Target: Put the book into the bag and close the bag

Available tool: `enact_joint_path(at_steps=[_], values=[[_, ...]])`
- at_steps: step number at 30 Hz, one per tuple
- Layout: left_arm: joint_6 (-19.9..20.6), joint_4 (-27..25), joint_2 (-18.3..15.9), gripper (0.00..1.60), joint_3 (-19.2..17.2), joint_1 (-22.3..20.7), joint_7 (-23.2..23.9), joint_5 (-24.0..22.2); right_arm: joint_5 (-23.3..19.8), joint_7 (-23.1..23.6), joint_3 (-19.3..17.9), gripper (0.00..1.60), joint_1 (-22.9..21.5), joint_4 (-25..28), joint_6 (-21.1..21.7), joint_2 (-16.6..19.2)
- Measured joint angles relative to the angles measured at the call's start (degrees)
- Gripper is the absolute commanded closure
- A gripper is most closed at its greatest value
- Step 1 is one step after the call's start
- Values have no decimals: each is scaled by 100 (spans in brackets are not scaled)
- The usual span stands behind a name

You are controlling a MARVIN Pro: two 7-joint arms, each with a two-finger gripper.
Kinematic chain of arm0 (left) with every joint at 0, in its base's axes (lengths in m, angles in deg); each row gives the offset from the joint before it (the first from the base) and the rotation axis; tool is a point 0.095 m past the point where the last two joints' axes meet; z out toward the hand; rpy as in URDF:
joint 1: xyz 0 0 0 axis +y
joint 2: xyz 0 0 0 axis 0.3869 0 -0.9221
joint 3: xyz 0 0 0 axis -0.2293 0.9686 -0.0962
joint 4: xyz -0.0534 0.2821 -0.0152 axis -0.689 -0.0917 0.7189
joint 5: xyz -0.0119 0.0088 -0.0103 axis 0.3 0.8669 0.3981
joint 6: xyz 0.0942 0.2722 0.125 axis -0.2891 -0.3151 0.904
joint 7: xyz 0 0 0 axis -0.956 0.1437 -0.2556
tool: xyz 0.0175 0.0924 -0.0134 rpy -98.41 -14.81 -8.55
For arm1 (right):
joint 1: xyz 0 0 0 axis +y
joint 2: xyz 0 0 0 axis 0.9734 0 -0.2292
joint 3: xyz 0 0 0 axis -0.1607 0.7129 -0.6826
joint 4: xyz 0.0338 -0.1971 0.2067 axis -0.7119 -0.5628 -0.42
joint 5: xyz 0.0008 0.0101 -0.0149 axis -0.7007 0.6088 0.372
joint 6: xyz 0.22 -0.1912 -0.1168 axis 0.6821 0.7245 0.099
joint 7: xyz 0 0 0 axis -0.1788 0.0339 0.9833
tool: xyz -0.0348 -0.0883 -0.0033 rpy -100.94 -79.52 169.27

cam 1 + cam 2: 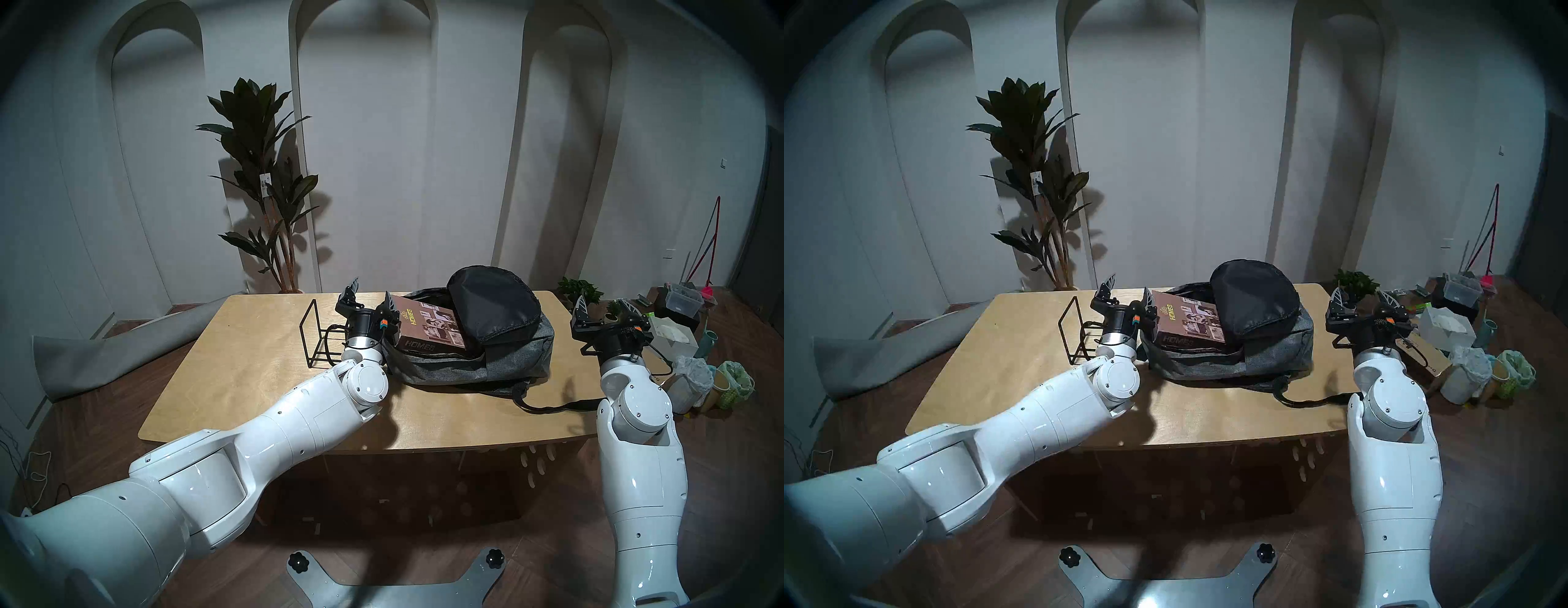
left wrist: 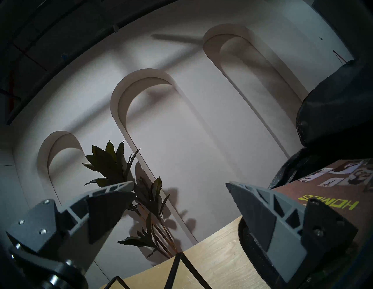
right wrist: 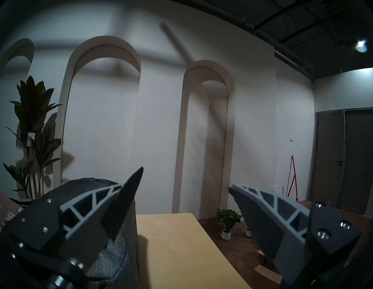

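On table, book (image 1: 428, 329) half inside bag (image 1: 500, 361); left gripper (image 1: 371, 297) wide, empty, beside it; right gripper (image 1: 606, 308) wide. Needed push deeper, then zip.

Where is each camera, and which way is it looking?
Head stereo left: up on the head, looking down at the table, both arms showing.
Head stereo right: beside it, nearly the same picture.
Left wrist: tilted, looking past the open left gripper at the wall and plant, with the book at its right.
Right wrist: looking past the open right gripper at the wall, with the bag at its left.
Shared: the plant shows in all four views.
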Motion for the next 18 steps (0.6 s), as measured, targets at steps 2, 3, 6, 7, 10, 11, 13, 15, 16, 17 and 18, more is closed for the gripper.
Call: enact_joint_path(at_steps=[2, 3, 6, 7, 10, 11, 13, 15, 16, 17, 18], values=[[-41, 60, 53, 0, -1, -4, 34, -13, 25, -25, 1, 0, 4, 14, 5, -8], [-61, 96, 89, 0, -1, -7, 52, -19, 38, -38, 1, 0, 6, 16, 7, -10], [-109, 175, 175, 0, -2, -19, 89, -30, 62, -62, -21, 0, 10, 16, 13, -10], [-120, 192, 195, 0, -2, -22, 96, -31, 65, -67, -29, 0, 10, 15, 14, -10], [-153, 254, 275, 0, -2, -40, 127, -34, 80, -86, -61, 0, 10, 4, 19, -5], [-168, 293, 321, 0, -2, -53, 146, -37, 85, -94, -77, 0, 10, -1, 23, 0], [-186, 346, 382, 0, -3, -70, 172, -43, 88, -102, -96, 0, 10, -9, 27, 6], [-200, 399, 444, 0, -3, -87, 196, -49, 90, -111, -113, 0, 10, -16, 35, 9], [-210, 422, 482, 0, -4, -98, 204, -49, 91, -118, -122, 0, 9, -20, 45, 11], [-219, 423, 508, 0, -8, -105, 204, -49, 91, -123, -132, 0, 9, -22, 58, 12], [-224, 418, 521, 0, -14, -108, 203, -49, 90, -125, -137, 0, 8, -23, 70, 12]])
